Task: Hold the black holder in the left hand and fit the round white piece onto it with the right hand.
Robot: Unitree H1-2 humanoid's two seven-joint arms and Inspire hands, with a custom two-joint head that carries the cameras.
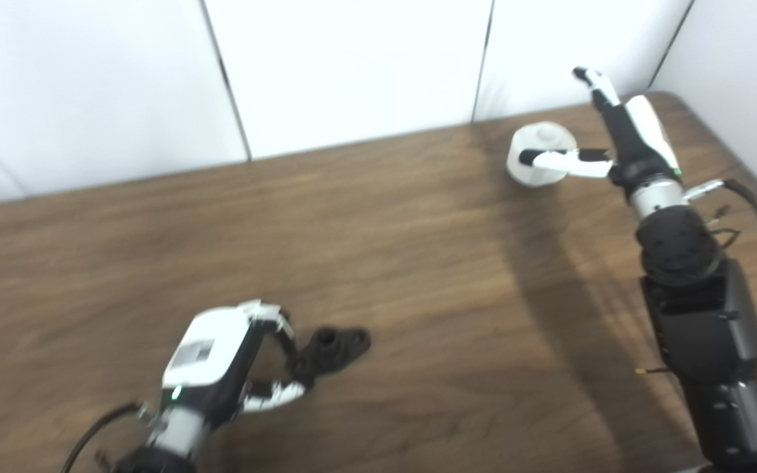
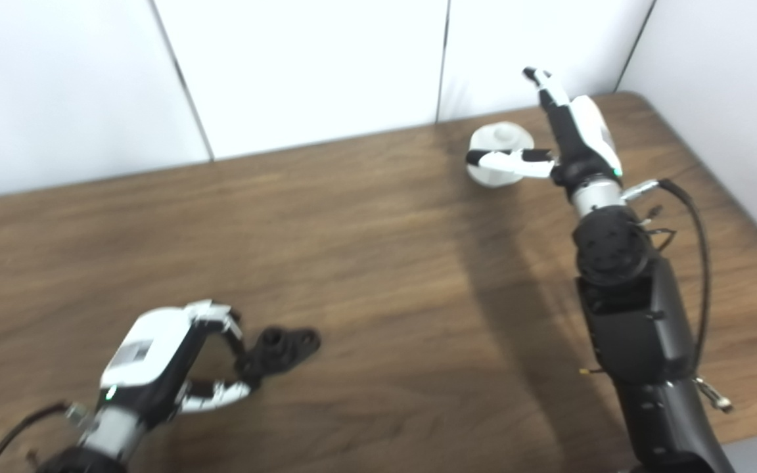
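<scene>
- At the near left of the wooden table [image 1: 418, 263], the left hand [image 1: 234, 358] sits low over the surface with its fingers [image 1: 273, 322] curled toward the black holder [image 1: 332, 348].
- The black holder lies flat on the wood (a small dark piece with rounded lobes and a round socket on top), and the curled fingers and the thumb [image 1: 276, 394] reach its near end.
- The fingertips appear to touch the holder's edge, but the blur hides whether they truly clamp it, so the left hand's grip cannot be told.
- At the far right of the table, close to the white wall panels [image 1: 352, 66], the round white piece [image 1: 539, 154] stands on the wood, a short drum with a small knob on its top.
- The right hand [image 2: 566, 141] is beside the white piece on its right, its arm [image 2: 628, 315] rising from the bottom right corner.
- The right thumb [image 2: 506, 159] stretches sideways across the front of the white piece, and one finger [image 2: 543, 82] points up and away toward the wall.
- The right hand is spread wide with nothing clasped in it (the thumb overlaps the piece, yet no finger closes from the other side).
- The holder and the white piece are well apart, at opposite corners of the table.
</scene>
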